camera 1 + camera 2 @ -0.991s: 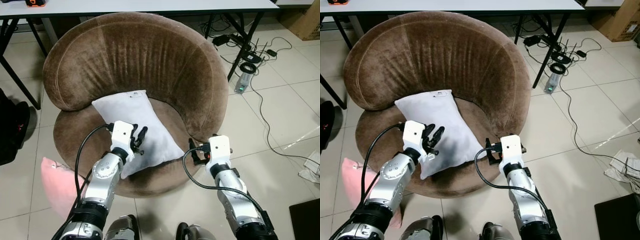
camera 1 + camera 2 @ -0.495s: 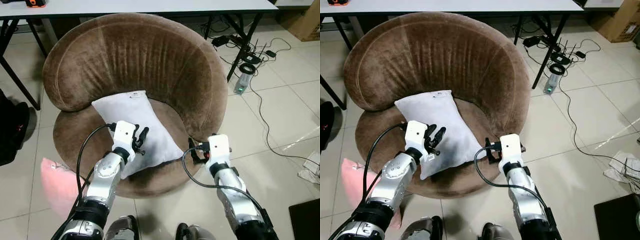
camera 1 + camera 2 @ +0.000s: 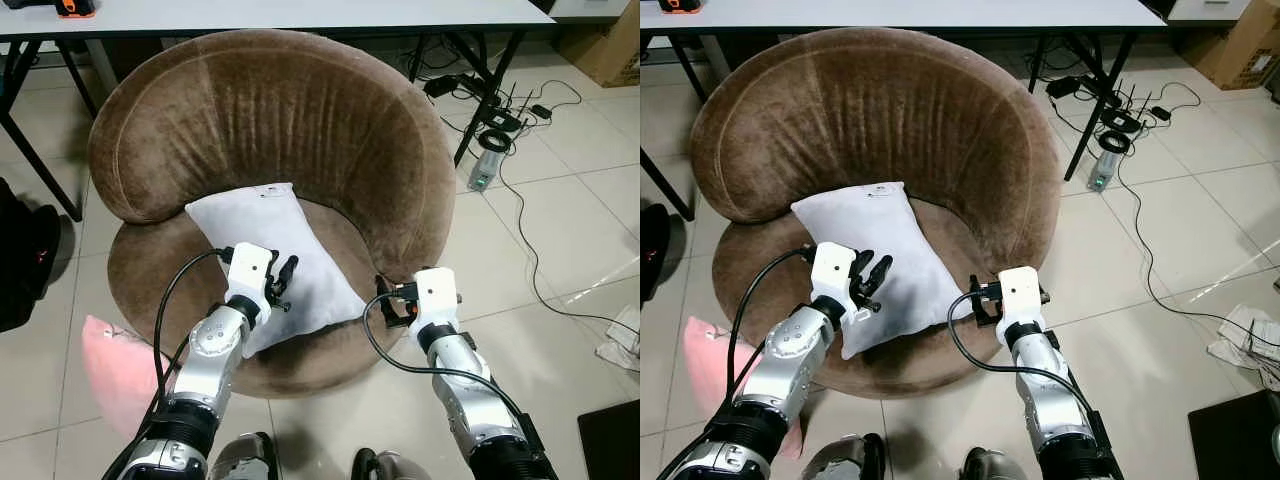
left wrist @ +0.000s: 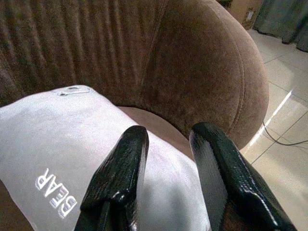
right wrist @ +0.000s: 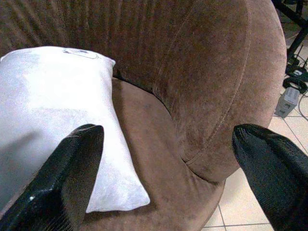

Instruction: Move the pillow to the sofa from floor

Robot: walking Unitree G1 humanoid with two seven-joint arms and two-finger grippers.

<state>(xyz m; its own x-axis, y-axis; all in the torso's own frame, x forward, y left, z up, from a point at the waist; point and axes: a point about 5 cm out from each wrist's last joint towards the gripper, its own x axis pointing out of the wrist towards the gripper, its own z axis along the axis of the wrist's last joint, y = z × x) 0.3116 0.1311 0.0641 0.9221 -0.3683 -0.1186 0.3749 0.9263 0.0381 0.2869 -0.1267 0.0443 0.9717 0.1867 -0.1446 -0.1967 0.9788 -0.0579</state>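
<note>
Filling the middle of the head views, the brown round sofa (image 3: 270, 130) wraps its tall curved back around a low seat, a shape that keeps whatever is set there from sliding off behind. The bench (image 3: 300, 12) stands behind it on black legs, with cables (image 3: 520, 150) trailing over the tiled floor (image 3: 560, 230) to the robot's right.

The white pillow (image 3: 270, 260) lies flat on the seat, one short end up against the backrest and the other reaching the front edge, so it looks fully supported by the cushion and nothing grips it. By that lie, the move from floor to sofa seems done. A pink cushion (image 3: 110, 365) rests on the floor beside the sofa's base on the robot's left, partly hidden by the arm.

The left pincer (image 3: 280, 283) hovers just over the pillow's near end, its fingers (image 4: 120, 178) parted a little with nothing between them, released. The right pincer (image 3: 390, 300) sits at the sofa's front edge, just beside the pillow's near corner; its wrist view shows the fingers (image 5: 72, 168) spread wide and empty, which suits a let-go after setting the pillow down.
</note>
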